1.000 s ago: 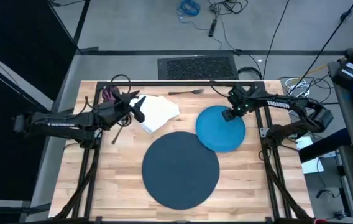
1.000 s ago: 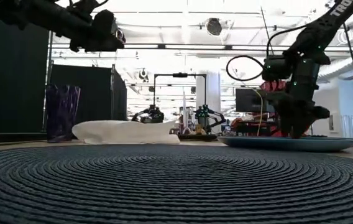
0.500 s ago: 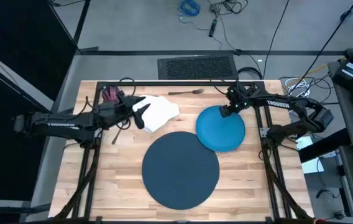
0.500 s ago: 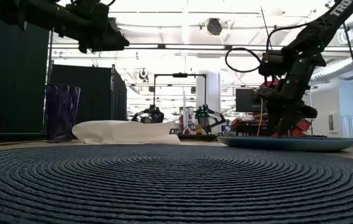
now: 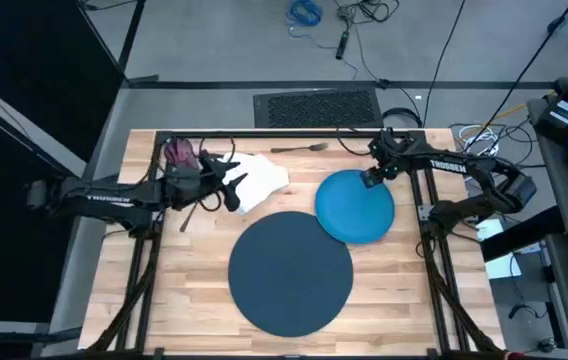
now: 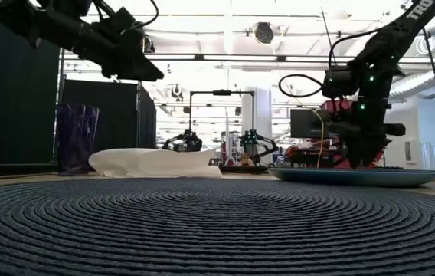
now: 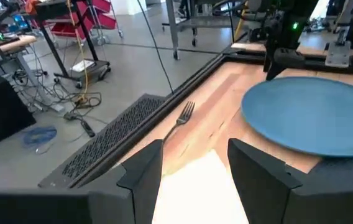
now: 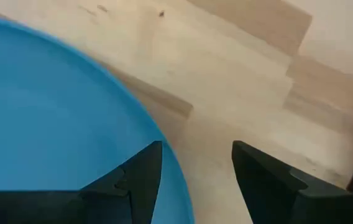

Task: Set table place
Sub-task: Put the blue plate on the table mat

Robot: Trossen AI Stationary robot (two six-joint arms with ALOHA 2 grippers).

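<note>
Beside the mat (image 5: 290, 272), plate (image 5: 355, 206), napkin (image 5: 258, 180), fork (image 5: 299, 148)

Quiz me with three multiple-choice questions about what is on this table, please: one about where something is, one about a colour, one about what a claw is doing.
1. Where is the fork?
A. On the mat
B. On bare wood near the table's far edge
C. On the plate

2. What colour is the plate?
A. Bright blue
B. White
C. Purple

3. How is the right gripper?
A. Shut on the fork
B. Holding the napkin
C. Open, at the plate's rim

Answers: 1 B, the fork lies alone on the planks. 2 A, both top and wrist views show blue. 3 C, its wrist view shows spread fingers over the rim.
</note>
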